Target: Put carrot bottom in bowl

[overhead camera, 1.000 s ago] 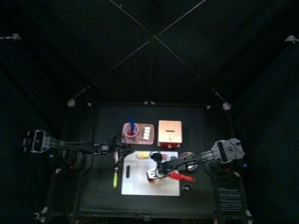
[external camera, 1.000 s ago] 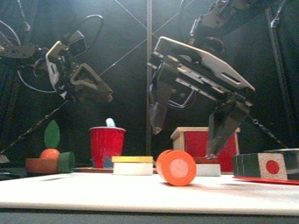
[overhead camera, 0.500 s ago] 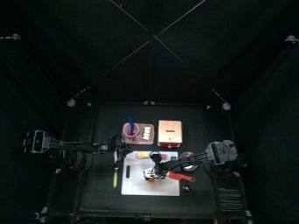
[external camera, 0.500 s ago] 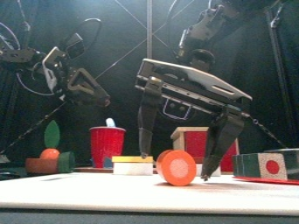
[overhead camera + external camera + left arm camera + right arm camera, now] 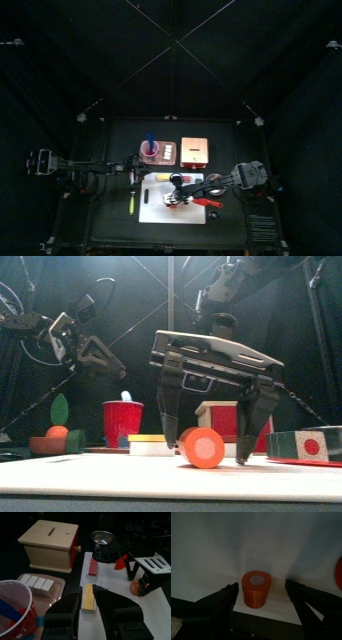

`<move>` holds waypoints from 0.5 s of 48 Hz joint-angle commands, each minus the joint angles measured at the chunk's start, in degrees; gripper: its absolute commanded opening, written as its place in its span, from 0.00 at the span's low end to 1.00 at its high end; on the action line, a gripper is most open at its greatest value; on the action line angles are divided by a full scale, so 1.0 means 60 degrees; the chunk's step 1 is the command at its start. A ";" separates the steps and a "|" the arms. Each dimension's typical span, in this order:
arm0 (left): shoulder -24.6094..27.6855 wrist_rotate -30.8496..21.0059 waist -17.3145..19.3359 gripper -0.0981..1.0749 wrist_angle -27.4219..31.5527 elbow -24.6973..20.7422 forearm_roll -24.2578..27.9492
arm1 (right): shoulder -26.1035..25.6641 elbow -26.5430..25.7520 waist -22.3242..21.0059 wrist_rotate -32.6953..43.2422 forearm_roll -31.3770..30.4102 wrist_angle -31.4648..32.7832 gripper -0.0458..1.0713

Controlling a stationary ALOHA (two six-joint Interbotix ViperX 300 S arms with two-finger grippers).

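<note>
Lower now than a second ago: right gripper (image 5: 211,451) dropped from above the white mat (image 5: 160,478) until its wide-open jaws straddle the carrot bottom (image 5: 202,447), one to each side, fingertips close to the mat, holding nothing. Carrot bottom itself unmoved. Left gripper (image 5: 93,612) hardly shifted, raised at the left; jaws parted, empty.

Carrot bottom: stubby orange-red cylinder lying on its side on the mat, flat round end with a paler centre turned to the front. In the right wrist view (image 5: 256,590), between the jaws, nearer the left one, without touching either.

Around it: pale yellow block (image 5: 152,445) just left of the carrot bottom, outside the gripper's left jaw. Red cup (image 5: 122,422) farther left and behind. Wooden box (image 5: 50,543) with a red side and a slot on top beyond the mat, right of the cup. Red curved piece (image 5: 210,201) on the mat's right edge. Bowl (image 5: 155,151) at the right of the table, well apart from the carrot bottom. Red-and-white striped block (image 5: 91,565) beside the mat's far edge.
</note>
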 commanded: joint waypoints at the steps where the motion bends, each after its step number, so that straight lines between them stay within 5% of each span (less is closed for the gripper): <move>1: -0.0059 0.0000 0.0044 0.66 -0.0029 -0.0059 0.0015 | -0.0220 -0.0293 0.0015 0.0015 -0.0015 0.0132 0.96; 24: -0.0117 0.0015 0.0161 0.66 -0.0044 0.0264 0.0029 | 0.0146 -0.0850 0.0015 0.0015 0.0059 0.0293 0.96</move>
